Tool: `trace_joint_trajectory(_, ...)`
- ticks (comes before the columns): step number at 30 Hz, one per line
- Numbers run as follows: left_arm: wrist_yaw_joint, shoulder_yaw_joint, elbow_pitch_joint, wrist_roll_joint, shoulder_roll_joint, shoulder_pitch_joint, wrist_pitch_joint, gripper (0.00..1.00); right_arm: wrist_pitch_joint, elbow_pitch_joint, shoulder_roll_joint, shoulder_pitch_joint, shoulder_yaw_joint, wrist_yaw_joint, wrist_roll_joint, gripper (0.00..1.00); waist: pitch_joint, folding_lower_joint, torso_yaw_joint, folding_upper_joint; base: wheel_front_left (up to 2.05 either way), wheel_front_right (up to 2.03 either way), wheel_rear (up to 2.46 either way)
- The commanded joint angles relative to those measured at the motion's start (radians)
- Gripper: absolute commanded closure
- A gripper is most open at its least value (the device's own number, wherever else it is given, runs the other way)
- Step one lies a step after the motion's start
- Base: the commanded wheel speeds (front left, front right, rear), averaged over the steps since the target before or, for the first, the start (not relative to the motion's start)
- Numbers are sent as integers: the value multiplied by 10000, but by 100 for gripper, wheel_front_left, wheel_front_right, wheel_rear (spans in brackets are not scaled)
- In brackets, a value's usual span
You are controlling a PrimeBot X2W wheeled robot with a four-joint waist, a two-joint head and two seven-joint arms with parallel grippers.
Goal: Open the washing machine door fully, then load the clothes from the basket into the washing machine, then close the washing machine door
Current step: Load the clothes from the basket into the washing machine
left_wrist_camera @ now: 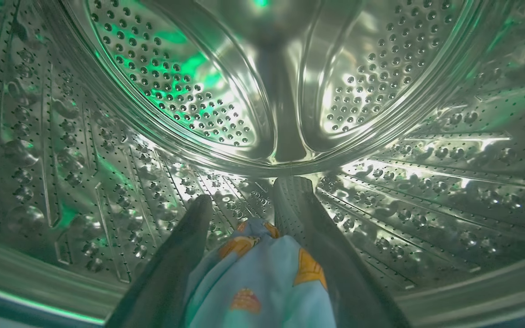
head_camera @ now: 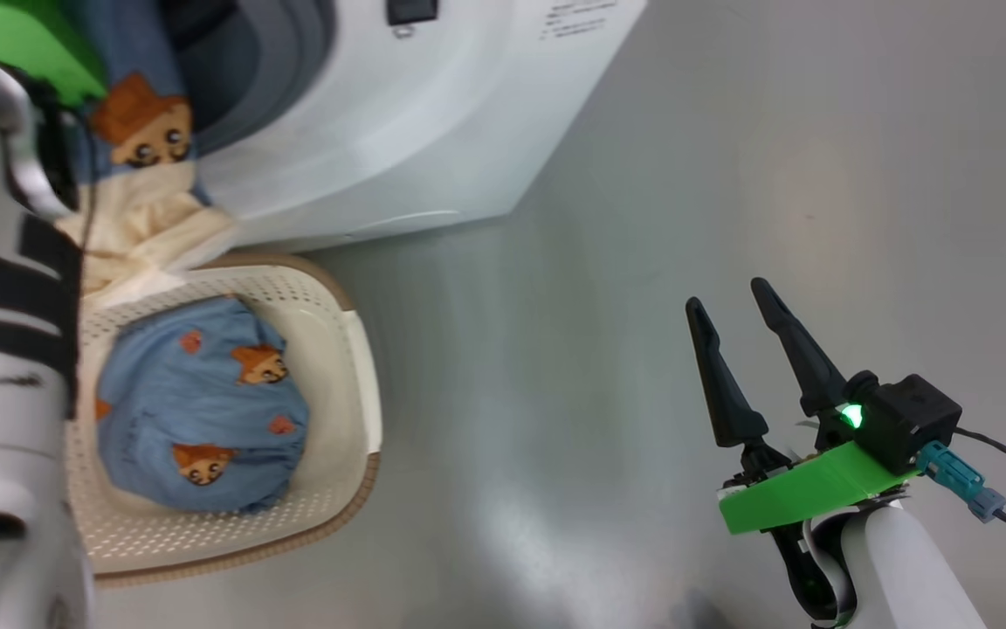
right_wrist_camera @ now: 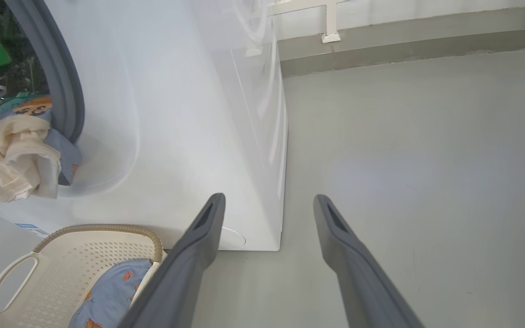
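My left end effector (left_wrist_camera: 249,193) reaches inside the drum (left_wrist_camera: 426,182), released, blue garment (left_wrist_camera: 262,282) between its fingers (left_wrist_camera: 171,273); right end effector (head_camera: 727,295) released above floor (head_camera: 555,393).

The right hand (right_wrist_camera: 269,200), fingers spread, hangs near the washing machine (right_wrist_camera: 189,114), clothes (right_wrist_camera: 16,150) draping from its opening above the basket (right_wrist_camera: 75,259).

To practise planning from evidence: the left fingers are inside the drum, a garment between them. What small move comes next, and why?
Probably draw the left fingers back out of the drum: they stand open, the garment lies loose, and another garment waits in the basket.
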Motion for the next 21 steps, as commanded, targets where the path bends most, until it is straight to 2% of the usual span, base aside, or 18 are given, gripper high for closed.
trace_joint_trajectory(1, -13, -21, -411, 94, 300, 347, -58, 0, -74, -173, -20, 328, 160, 16, -70, 0, -291, 0, 304, -1, 0, 0, 0)
trace_joint_trajectory(10, -180, -181, -2283, -49, -227, 2465, -59, 0, -74, -247, -20, 428, -63, 16, -203, 0, -495, 0, 812, -1, 0, 0, 0)
trace_joint_trajectory(14, -182, -253, -3652, -152, -401, 3832, -60, 0, -74, -251, -50, 487, -134, 16, -265, 0, -584, 0, 1028, -1, 0, 0, 0)
trace_joint_trajectory(21, 59, -275, -6457, -311, -513, 6598, -60, 0, -74, -200, -127, 468, -178, 16, -315, 0, -748, 0, 1186, -1, 0, 0, 0)
